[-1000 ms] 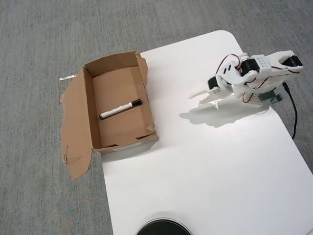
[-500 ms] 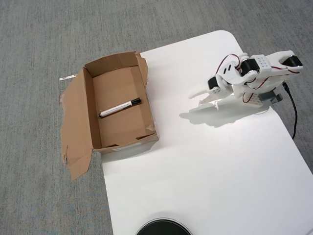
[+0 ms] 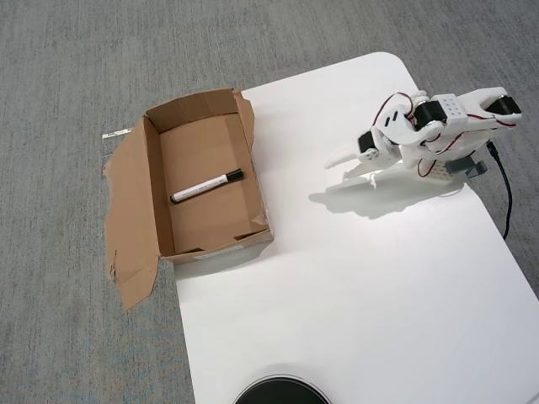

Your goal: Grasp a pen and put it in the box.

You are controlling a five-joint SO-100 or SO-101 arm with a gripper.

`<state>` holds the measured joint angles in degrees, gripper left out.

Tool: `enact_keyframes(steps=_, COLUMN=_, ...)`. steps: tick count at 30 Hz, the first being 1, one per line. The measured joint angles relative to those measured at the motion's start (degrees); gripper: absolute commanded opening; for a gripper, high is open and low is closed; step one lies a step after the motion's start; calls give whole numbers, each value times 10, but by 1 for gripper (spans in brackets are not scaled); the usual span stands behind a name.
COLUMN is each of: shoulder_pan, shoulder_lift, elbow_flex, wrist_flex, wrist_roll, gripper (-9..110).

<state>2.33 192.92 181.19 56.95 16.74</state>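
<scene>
gripper (image 3: pixel 344 168) over the right part of the white table (image 3: pixel 354 286), empty, fingers a little spread with a narrow gap between the tips, nothing pinched. pointing left in the overhead view, toward the box (image 3: pixel 152 202). well apart from it, with bare table between. pen (image 3: pixel 207 187) lying flat on the floor of the box, inside the walls, far to the left of the gripper. long axis slanted, black cap up-right toward the gripper, other end down-left. judged as already placed, so likely no more reach needed, only retreat.
</scene>
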Motion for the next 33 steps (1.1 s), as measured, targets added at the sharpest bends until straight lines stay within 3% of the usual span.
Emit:
enact_keyframes(steps=7, shoulder_pan=0, shoulder_lift=0, elbow_flex=1, wrist_flex=41, wrist_roll=374, gripper=22)
enact_keyframes(steps=20, shoulder_pan=-1, shoulder_lift=0, elbow_flex=1, wrist_flex=61, wrist_roll=1355, gripper=22)
enact_keyframes(steps=24, shoulder_pan=-1, shoulder_lift=0, elbow_flex=1, wrist_flex=61, wrist_roll=1453, gripper=22)
enact_keyframes(steps=33, shoulder_pan=-1, shoulder_lift=0, elbow_flex=1, wrist_flex=62, wrist_roll=1481, gripper=22)
